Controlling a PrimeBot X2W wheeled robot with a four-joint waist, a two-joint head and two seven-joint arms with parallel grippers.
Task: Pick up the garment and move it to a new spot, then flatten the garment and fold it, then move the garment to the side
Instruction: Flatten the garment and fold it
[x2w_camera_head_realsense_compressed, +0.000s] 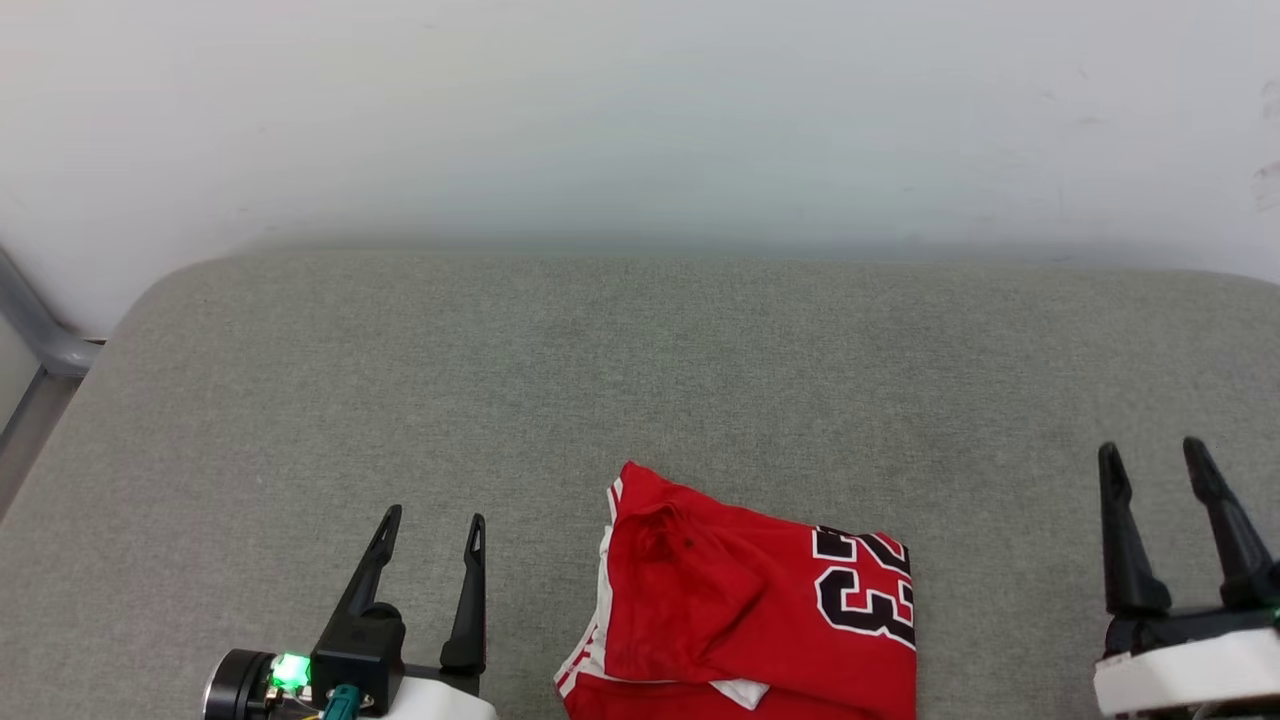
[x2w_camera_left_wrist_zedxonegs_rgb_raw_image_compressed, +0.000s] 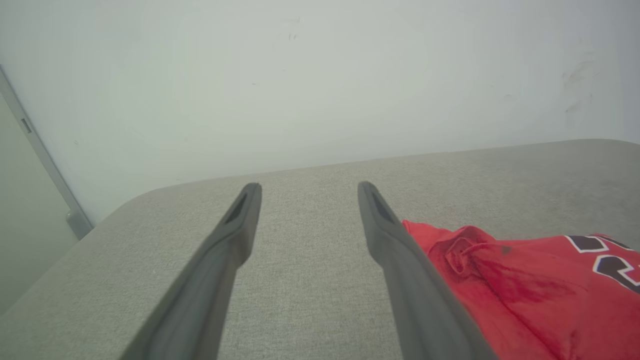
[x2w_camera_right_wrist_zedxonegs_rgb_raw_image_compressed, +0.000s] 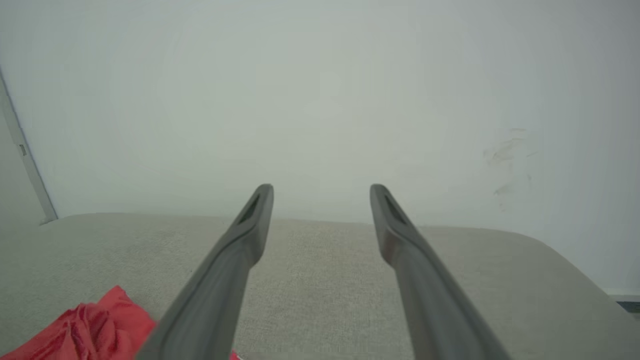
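The garment (x2w_camera_head_realsense_compressed: 745, 605) is a red jersey with white trim and a black white-outlined number, lying folded on the grey cushion near the front edge in the head view. My left gripper (x2w_camera_head_realsense_compressed: 432, 518) stands open to the garment's left, apart from it, with nothing between its fingers. My right gripper (x2w_camera_head_realsense_compressed: 1152, 450) stands open well to the garment's right, also empty. In the left wrist view the garment (x2w_camera_left_wrist_zedxonegs_rgb_raw_image_compressed: 530, 285) lies to the right of the left gripper (x2w_camera_left_wrist_zedxonegs_rgb_raw_image_compressed: 306, 187). The right wrist view shows a red corner of the garment (x2w_camera_right_wrist_zedxonegs_rgb_raw_image_compressed: 85, 325) at the lower left of the right gripper (x2w_camera_right_wrist_zedxonegs_rgb_raw_image_compressed: 320, 189).
The grey fabric cushion (x2w_camera_head_realsense_compressed: 640, 370) spreads wide behind and beside the garment. A white wall (x2w_camera_head_realsense_compressed: 640, 110) rises right behind the cushion. A grey metal rail (x2w_camera_head_realsense_compressed: 35, 340) runs past the cushion's far left corner.
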